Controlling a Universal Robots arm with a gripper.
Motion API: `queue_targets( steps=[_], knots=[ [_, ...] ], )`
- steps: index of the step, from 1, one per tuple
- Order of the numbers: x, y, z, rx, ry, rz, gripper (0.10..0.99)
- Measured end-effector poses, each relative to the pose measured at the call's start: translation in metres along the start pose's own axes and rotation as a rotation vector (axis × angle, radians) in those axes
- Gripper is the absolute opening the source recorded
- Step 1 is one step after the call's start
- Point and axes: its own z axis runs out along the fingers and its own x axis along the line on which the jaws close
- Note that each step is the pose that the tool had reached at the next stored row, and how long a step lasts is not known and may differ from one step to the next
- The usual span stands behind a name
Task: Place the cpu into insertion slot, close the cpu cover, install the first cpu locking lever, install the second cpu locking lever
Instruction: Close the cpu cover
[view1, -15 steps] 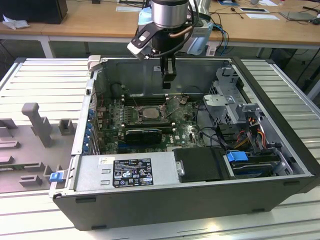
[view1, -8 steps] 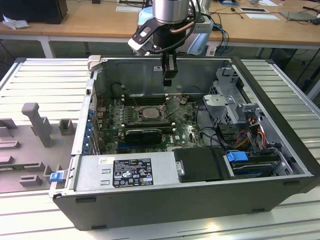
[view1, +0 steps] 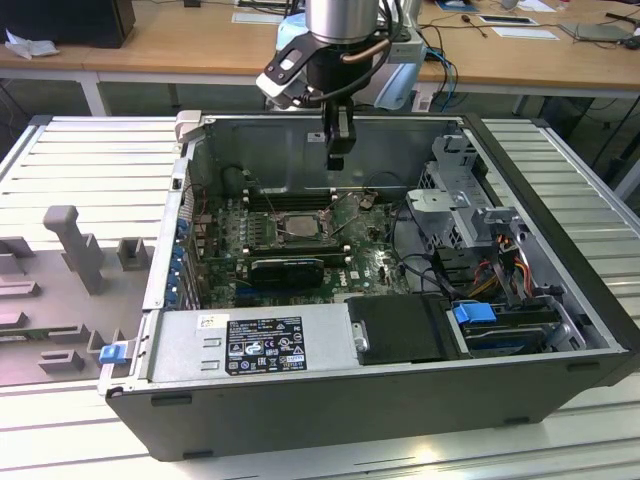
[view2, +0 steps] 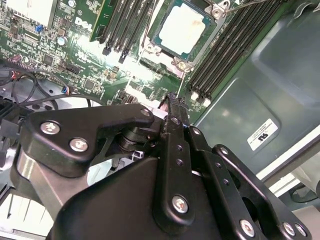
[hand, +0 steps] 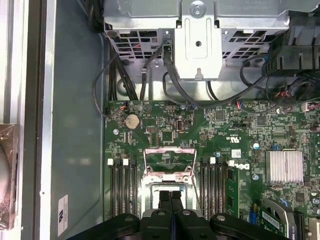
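Exterior view first: where does the arm's black gripper (view1: 335, 162) hang?
— Above the open dark grey steel computer case (view1: 330, 410), well clear of the green circuit board (view1: 378, 268) on its floor. In the first wrist view its two black fingers (hand: 164, 200) are pressed together with nothing between them

And the small square cpu (view2: 182, 29)?
— It lies flat in the square insertion slot (view2: 151, 48), pale silvery-beige metal face up toward the case's open side. Being square, it has no long axis; its edges run parallel to the long black memory slots (view2: 235, 47) on either side

The cpu cover (hand: 168, 149)?
— A thin silver metal frame with a cut-out centre. In the first wrist view it seems tilted up from one edge of the slot, the board showing through it, though I cannot tell for sure
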Motion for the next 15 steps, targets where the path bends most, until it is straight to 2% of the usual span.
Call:
queue_targets(
  steps=[10,15],
  knots=[
    [0.0006,0.0012,-0.0033,0.000,-0.0005,0.000,0.106],
    [0.0007,0.0118,-0.0027,0.000,-0.0008,0.000,0.106]
  ],
)
